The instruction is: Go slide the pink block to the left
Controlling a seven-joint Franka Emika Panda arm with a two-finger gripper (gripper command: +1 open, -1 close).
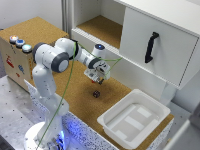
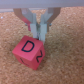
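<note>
Exterior view, read from its left to its right: one wooden box [image 1: 14, 57] stands at the left edge of a cork-topped table [image 1: 80, 102], with three round buttons [image 1: 20, 43] in a row on its top (orange, blue and pale blue, as far as the blur allows). Just right of it rises one white robot arm [image 1: 50, 67], its base near the front edge of the table and its forearm reaching toward the right. A thin green cable [image 1: 67, 95] runs down along the arm. At the arm's end, one gripper [image 1: 98, 79] hangs over the middle of the cork. Directly beneath it sits one small dark-looking object [image 1: 96, 93] on the table, too small here to identify. Behind the gripper, farther back, is one white cabinet [image 1: 130, 35] with an open shelf on its left half and one sliding door carrying a single black handle [image 1: 151, 47] on its right half. At the near right, one shallow white tray [image 1: 134, 120] rests on the table corner.

Wrist view: one pink block [image 2: 30, 50] sits on the cork, a black letter D on its facing side (a second dark mark shows on the adjoining face). Two grey fingers [image 2: 44, 31] come down just behind the block's far top edge, shut together and holding nothing; whether they touch the block cannot be told.
</note>
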